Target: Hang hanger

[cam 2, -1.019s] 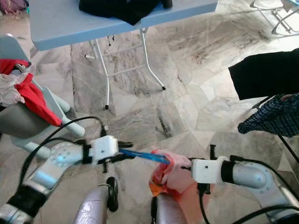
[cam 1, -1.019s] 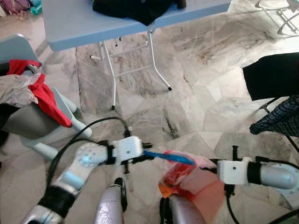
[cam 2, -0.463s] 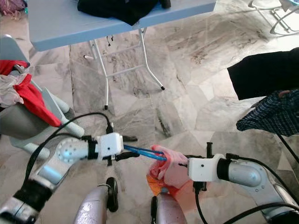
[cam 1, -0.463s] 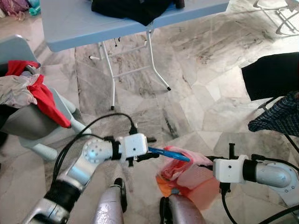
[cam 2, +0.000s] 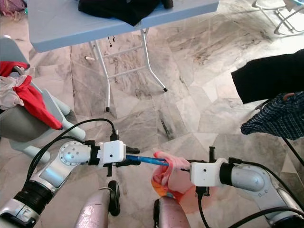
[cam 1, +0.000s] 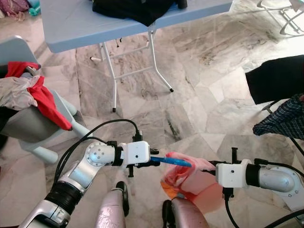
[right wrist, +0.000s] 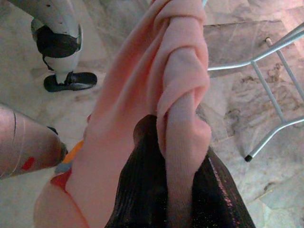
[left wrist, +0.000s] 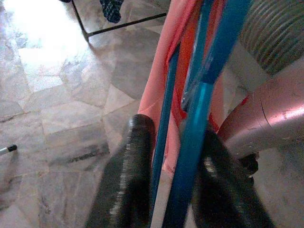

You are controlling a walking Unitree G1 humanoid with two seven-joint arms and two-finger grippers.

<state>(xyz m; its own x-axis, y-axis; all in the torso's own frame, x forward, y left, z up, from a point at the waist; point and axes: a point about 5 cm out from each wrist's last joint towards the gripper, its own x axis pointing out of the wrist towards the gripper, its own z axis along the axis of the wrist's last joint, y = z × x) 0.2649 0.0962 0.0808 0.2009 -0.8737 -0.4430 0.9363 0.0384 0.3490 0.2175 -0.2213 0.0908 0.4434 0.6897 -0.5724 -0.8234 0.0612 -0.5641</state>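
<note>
Hanger [cam 1: 173, 160], blue and thin, is held low in front of the robot, between its two arms and above its legs. The left gripper [left wrist: 164, 156] is clamped on the blue bars of it; in the left wrist view one black finger [left wrist: 130, 166] presses from each side of the bars. From the head views the hanger goes out of the left gripper [cam 1: 153, 161] toward the robot's right and enters a pink cloth [cam 1: 190, 175].

The right gripper [right wrist: 175, 156] is closed on this pink cloth, and a twisted fold of the cloth [right wrist: 183, 95] lies between its two black fingers. The cloth hangs partly over the hanger, with some orange fabric under it, just above the robot's leg [cam 1: 187, 216]. I cannot tell whether the right gripper also touches the hanger under the cloth.

Further out, the floor [cam 1: 190, 95] is grey marble. A blue folding table [cam 1: 85, 23] stands ahead, with black clothes [cam 1: 133, 8] on top. On the robot's left there is a grey chair [cam 1: 28, 123] with red and pale clothes [cam 1: 40, 92] lying on it. On the robot's right, a black garment [cam 1: 278, 76] and a checked one [cam 1: 285, 121] hang well apart from the grippers.
</note>
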